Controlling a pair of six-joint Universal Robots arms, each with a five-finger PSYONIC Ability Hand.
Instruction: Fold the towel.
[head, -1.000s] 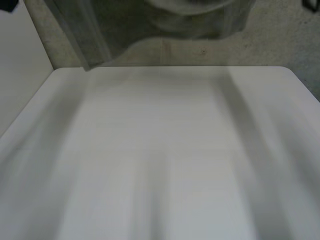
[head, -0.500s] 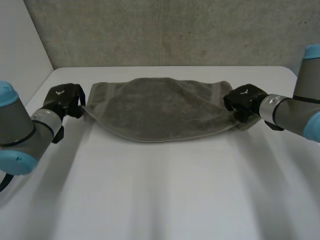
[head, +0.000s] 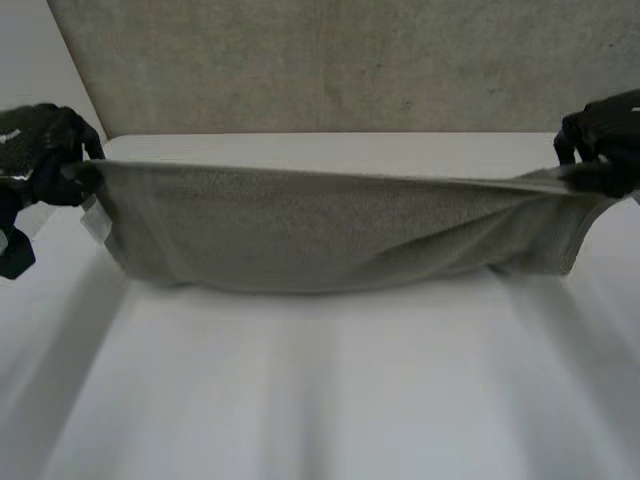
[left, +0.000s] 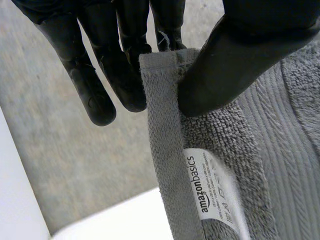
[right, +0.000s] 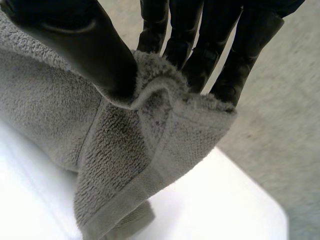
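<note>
Since the earlier frame both hands have spread apart, pulling the towel (head: 330, 225) taut between them above the tabletop (head: 320, 390). Left hand (head: 45, 150) pinches one upper towel corner, just beside the sewn label (left: 212, 192); right hand (head: 605, 135) pinches the opposite corner, bunched. Judgement: soft, light, limp terry; middle will sag, so hold at corners, firmly.

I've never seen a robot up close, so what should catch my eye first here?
A grey towel is stretched wide over the white table. The black left hand and right hand each pinch one end between thumb and fingers. A white label sits on the towel below the left thumb.
</note>
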